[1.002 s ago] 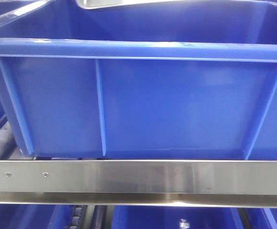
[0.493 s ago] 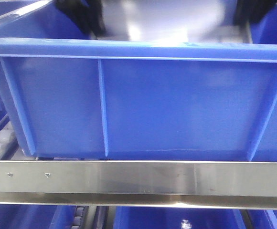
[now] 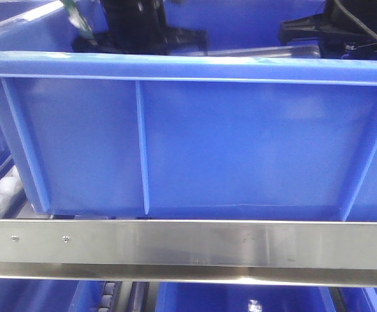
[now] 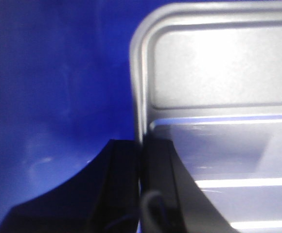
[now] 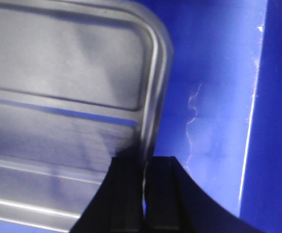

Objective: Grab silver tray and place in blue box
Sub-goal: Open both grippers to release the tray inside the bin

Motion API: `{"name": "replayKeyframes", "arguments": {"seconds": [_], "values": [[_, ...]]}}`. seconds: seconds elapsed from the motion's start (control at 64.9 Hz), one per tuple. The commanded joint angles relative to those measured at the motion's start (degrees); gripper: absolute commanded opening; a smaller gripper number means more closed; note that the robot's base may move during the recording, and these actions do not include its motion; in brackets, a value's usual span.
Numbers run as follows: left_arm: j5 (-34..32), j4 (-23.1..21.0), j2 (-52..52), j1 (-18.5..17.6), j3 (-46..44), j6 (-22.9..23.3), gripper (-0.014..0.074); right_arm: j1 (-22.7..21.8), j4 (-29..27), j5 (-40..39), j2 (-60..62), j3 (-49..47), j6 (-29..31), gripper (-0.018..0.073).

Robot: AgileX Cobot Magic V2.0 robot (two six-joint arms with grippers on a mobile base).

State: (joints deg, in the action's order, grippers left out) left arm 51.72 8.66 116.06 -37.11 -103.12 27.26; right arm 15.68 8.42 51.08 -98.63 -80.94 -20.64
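Blue plastic fills nearly every view: more blue crates show below and to either side, and a brushed steel rail (image 3: 188, 250) crosses the front view beneath white conveyor rollers (image 3: 0, 195) at the left. No table shows; the blue box (image 3: 195, 136) sits on this roller rack, its ribbed wall and thick rim facing the front camera.

Inside the box, just below rim height, the silver tray (image 3: 266, 52) shows as a thin bright strip between the two arms. It is inside the walls but seemingly held above the floor, since blue shows beneath it in both wrist views.

The left pincer (image 4: 142, 184) is clenched on the tray's rim near a rounded corner, one dark finger on each side of the metal edge. The right pincer (image 5: 145, 189) grips the opposite rim the same way, with the box wall close beside it.

I judge this to be the placing step, near its end: the tray is inside the box but not yet let go. The next move probably calls for lowering both ends evenly until the tray rests on the floor, then opening both pincers together and lifting straight up, clear of the walls. Uneven release could tip it.
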Motion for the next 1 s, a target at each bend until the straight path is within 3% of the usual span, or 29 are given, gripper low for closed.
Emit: {"name": "replayKeyframes", "arguments": {"seconds": [0.0,0.108,0.231,0.324,0.416,0.555,0.678,0.832,0.986], "values": [[-1.18,1.22,-3.01,-0.21,-1.89,-1.52,0.0012,-0.21,2.01,-3.88,2.74,-2.26,1.10,0.0060],[-1.70,1.22,-3.01,-0.21,-1.89,-1.52,0.0174,-0.21,2.01,-4.23,2.74,-2.26,1.10,0.0095],[-1.81,1.22,-3.01,-0.21,-1.89,-1.52,0.0346,-0.21,2.01,-4.24,2.74,-2.37,1.10,0.0336],[-1.81,1.22,-3.01,-0.21,-2.03,-1.52,0.0407,-0.21,2.01,-4.05,2.74,-2.45,1.10,0.0536],[-0.76,1.13,-3.01,-0.21,-3.01,-1.52,0.0410,-0.21,2.01,-3.61,3.04,-2.67,1.10,0.0619],[2.75,1.29,-4.17,-0.43,-6.98,-2.23,0.0410,-0.21,2.01,-2.19,4.78,-4.59,1.10,0.0570],[6.04,1.29,-6.65,-1.10,-9.39,-5.88,0.0396,-0.21,2.06,-1.88,8.34,-5.18,1.14,0.0459],[8.89,1.59,-11.78,-1.64,-8.75,-10.19,0.0290,-0.21,2.45,-1.17,13.75,-4.52,1.14,0.0257],[10.91,1.98,-17.84,-2.51,-5.16,-13.27,0.0143,-0.21,5.52,-1.55,18.66,-1.00,1.14,0.0123]]}}
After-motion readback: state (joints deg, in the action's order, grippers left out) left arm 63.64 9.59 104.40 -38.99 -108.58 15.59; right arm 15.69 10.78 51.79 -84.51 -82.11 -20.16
